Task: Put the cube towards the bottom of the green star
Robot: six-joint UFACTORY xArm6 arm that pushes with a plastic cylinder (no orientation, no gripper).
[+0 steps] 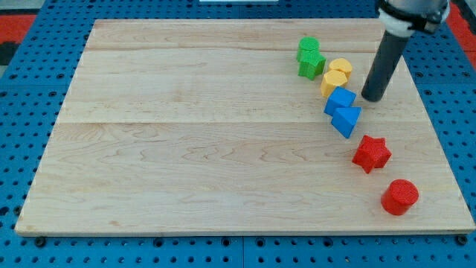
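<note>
The green star (312, 65) lies near the view's top right, touching a green block (308, 48) above it. A blue cube (340, 99) lies below and right of the star, with a blue triangular block (346, 120) touching its lower side. Two yellow blocks (341, 67) (334, 80) sit between the star and the blue cube. My tip (372, 97) rests on the board just to the right of the blue cube, a small gap apart.
A red star (371, 153) lies below the blue blocks. A red cylinder (400, 196) lies near the board's bottom right corner. The wooden board (186, 134) sits on a blue pegboard (22, 134).
</note>
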